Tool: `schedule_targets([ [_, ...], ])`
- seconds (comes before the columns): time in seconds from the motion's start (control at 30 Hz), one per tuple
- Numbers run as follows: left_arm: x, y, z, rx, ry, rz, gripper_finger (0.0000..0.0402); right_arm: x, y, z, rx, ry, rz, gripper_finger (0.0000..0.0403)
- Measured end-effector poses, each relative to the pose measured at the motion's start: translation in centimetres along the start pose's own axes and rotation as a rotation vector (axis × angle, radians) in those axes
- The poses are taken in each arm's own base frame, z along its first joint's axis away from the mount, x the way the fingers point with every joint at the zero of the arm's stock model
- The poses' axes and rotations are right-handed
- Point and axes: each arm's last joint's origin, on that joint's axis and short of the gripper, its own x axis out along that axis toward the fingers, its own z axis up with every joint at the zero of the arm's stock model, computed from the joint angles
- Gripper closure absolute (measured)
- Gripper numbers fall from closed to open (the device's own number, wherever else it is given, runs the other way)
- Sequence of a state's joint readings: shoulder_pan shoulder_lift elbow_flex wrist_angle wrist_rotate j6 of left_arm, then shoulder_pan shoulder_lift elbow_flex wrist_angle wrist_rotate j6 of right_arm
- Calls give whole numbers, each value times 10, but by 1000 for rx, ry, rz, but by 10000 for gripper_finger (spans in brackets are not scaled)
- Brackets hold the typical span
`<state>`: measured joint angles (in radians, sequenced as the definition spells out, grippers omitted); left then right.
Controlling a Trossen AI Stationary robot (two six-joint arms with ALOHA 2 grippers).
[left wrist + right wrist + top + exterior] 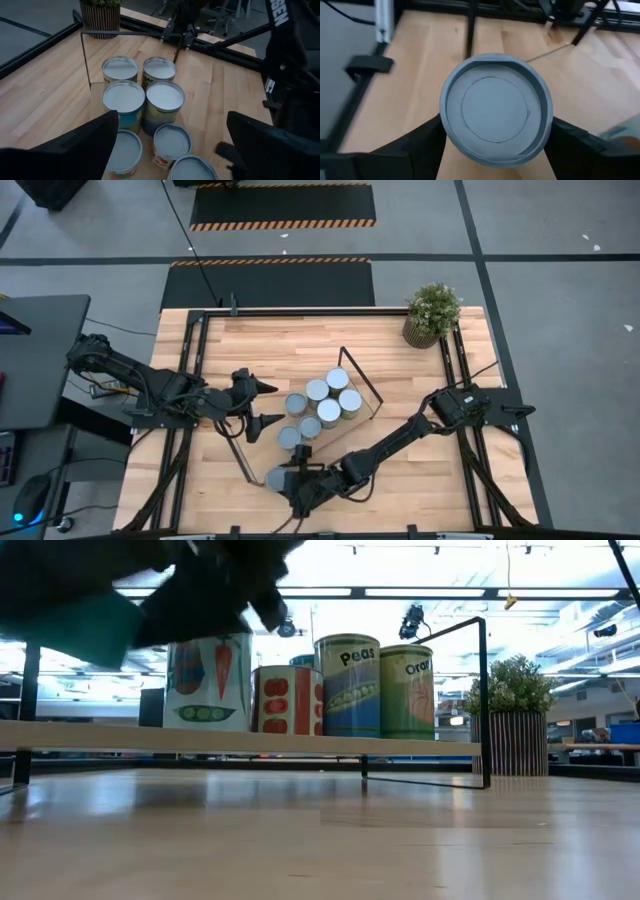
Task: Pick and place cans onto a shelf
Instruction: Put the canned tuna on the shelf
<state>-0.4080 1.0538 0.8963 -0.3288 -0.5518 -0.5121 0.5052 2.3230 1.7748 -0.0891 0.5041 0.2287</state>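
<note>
Tilted, axis off vertical, one can (496, 109) between the right tool's (283, 480) gripping fingers (415, 150).

One camera looks straight down; another sits level at table (400, 470) height; both wrist cameras look closely at cans (145, 102).

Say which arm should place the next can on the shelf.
Right, probably. The right gripper straddles a can near the table's front edge, apparently holding it. The left gripper is open and empty beside the cans already on the shelf.
</note>
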Motion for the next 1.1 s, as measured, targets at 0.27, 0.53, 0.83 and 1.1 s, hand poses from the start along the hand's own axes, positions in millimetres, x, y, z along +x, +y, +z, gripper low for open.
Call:
schedule_targets([
  [0.27,0,1,-1,15,10,8,24,-3,37,-24,42,-38,13,102],
  [0.53,0,1,-1,7,10,8,24,3,31,-14,108,-136,-2,101],
  [0.83,0,1,-2,11,17,13,24,13,34,-28,84,-106,11,101],
  [1.1,0,2,-2,11,20,15,24,15,32,-18,155,-195,57,101],
])
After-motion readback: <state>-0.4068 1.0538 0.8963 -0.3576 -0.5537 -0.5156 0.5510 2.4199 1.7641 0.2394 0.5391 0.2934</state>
